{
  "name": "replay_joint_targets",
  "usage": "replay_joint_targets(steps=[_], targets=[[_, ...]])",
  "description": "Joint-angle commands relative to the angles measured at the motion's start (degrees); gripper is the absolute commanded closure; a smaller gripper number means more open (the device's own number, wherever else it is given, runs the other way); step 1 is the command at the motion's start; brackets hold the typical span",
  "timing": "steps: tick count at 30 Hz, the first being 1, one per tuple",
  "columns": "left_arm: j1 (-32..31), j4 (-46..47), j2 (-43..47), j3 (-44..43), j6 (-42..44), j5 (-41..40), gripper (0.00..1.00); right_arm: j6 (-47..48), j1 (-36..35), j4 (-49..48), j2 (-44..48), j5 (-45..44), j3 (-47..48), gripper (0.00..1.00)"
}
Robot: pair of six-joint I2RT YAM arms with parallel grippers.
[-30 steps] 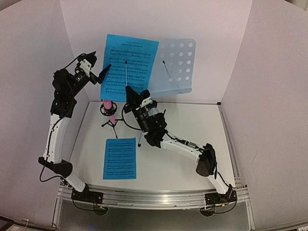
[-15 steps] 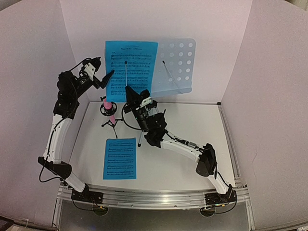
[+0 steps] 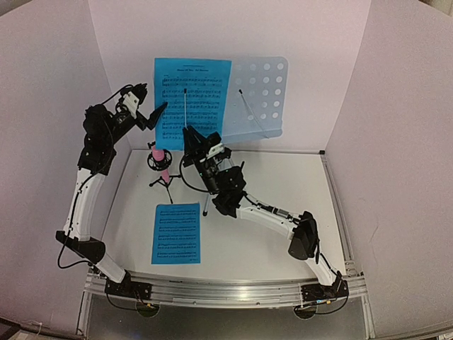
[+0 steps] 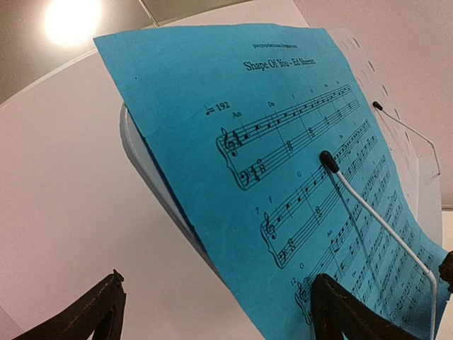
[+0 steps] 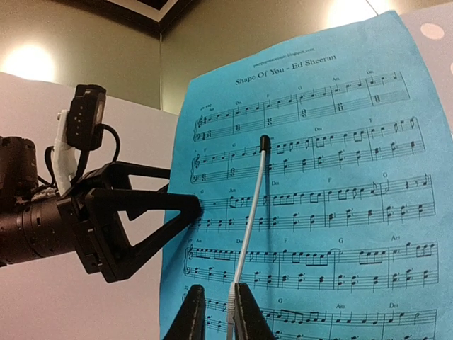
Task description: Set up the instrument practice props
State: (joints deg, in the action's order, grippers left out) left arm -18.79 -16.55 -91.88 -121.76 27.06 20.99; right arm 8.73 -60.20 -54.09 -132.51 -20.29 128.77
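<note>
- Left end effector [image 4: 217,278] is released, fingers wide, at the left edge of the sheet [image 5: 318,177].
- Right end effector [image 5: 218,287] is slightly parted around the stand's [image 3: 262,92] wire [image 5: 248,227].
- Second sheet [image 3: 176,232] lies on the table [image 3: 283,184].

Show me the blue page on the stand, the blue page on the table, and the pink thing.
blue page on the stand [image 3: 205,85]: top view, its upper part.
blue page on the table [image 3: 176,232]: top view, its middle.
pink thing [image 3: 159,155]: top view, its pink body.
</note>
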Motion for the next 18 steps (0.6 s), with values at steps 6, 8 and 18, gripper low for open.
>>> replay_joint_targets(steps=[6, 8, 18], targets=[[0.2, -0.6, 2.5, -4.0, -5.2, 2.8, 0.08, -2.8, -0.6, -1.6, 9.3, 4.3, -5.1, 0.69], [0.2, -0.5, 2.0, -4.9, -7.5, 3.7, 0.08, -3.5, -0.6, -1.4, 11.6, 4.7, -8.3, 0.64], [4.0, -4.1, 2.9, -5.0, -23.1, 4.1, 0.10, -15.6, -0.6, 26.6, 29.3, -8.5, -21.3, 0.57]])
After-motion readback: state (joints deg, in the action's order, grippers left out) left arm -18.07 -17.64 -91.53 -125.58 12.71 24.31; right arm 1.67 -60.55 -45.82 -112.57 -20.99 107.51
